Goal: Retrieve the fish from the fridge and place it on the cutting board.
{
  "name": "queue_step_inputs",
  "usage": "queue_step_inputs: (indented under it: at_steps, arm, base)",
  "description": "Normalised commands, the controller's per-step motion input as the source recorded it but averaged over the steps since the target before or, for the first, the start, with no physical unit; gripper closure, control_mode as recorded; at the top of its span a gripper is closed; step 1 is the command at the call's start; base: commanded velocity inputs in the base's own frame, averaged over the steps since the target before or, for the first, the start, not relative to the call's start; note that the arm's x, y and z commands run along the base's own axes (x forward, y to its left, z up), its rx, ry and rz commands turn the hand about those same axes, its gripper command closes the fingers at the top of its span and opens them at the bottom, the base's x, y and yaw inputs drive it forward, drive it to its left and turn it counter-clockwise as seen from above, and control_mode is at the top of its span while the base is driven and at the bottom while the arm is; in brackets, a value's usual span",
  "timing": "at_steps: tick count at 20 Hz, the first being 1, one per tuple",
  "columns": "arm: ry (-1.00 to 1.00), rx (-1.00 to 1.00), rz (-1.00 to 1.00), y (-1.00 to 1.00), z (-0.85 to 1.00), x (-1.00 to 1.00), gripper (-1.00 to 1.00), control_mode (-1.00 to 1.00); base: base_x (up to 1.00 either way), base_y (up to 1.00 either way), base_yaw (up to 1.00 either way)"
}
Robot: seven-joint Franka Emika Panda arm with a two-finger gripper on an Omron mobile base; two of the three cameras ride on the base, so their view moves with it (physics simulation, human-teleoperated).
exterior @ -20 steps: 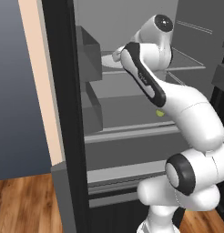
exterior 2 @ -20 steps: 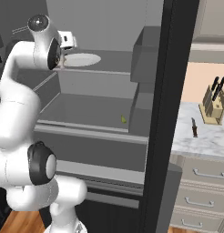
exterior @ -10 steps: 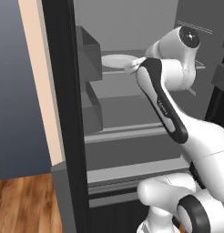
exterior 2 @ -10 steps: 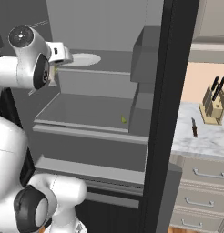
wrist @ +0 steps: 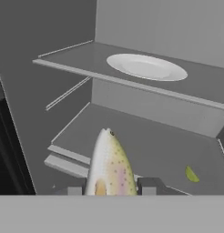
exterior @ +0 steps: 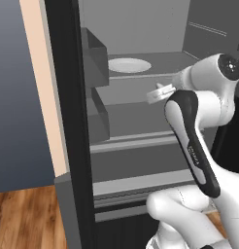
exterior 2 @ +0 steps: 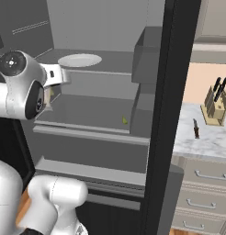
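Observation:
In the hand view my gripper (wrist: 111, 189) is shut on the fish (wrist: 109, 164), a slender silvery fish with dark speckles that points away from the hand. The open fridge (exterior: 68, 121) has a black frame (exterior 2: 172, 114) and a grey inside. My hand hangs in front of its middle shelf (wrist: 145, 145), below and short of the upper shelf (wrist: 77, 61). From the right base view the gripper (exterior 2: 50, 92) sits at the fridge's left side. The cutting board is out of view.
A white round plate (wrist: 146, 67) lies on the upper shelf (exterior: 128, 64). A small green thing (wrist: 191, 174) rests on the middle shelf. Grey door bins (exterior: 94, 63) stand on the left. Right of the fridge, a counter holds a knife block (exterior 2: 215, 106) and a knife (exterior 2: 195, 128).
The arm has drawn back and down from the plate's shelf toward the fridge opening, carrying the fish. The jaws stay shut.

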Motion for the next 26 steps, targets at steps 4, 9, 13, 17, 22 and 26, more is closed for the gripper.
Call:
queue_step_inputs:
  at_steps: [4, 9, 13, 17, 22, 26]
  arm:
    - [-0.02, 0.00, 0.00, 0.00, -0.20, -0.05, 1.00, -1.00]
    - [-0.04, 0.00, 0.01, 0.00, -0.03, 0.02, 1.00, 1.00]
    - [0.00, 0.00, 0.00, 0.00, 0.00, 0.00, 1.00, 1.00]
    - [0.00, 0.00, 0.00, 0.00, 0.00, 0.00, 1.00, 1.00]
    - [0.00, 0.00, 0.00, 0.00, 0.00, 0.00, 1.00, 1.00]
    - [0.00, 0.00, 0.00, 0.00, 0.00, 0.00, 1.00, 1.00]
  base:
    - [0.00, 0.00, 0.00]
    - [0.00, -0.01, 0.01]
    - [-0.50, -0.18, 0.00]
    - [-0.98, -0.28, 0.00]
    - [-0.96, -0.27, 0.00]
    - [-0.54, -0.42, 0.00]
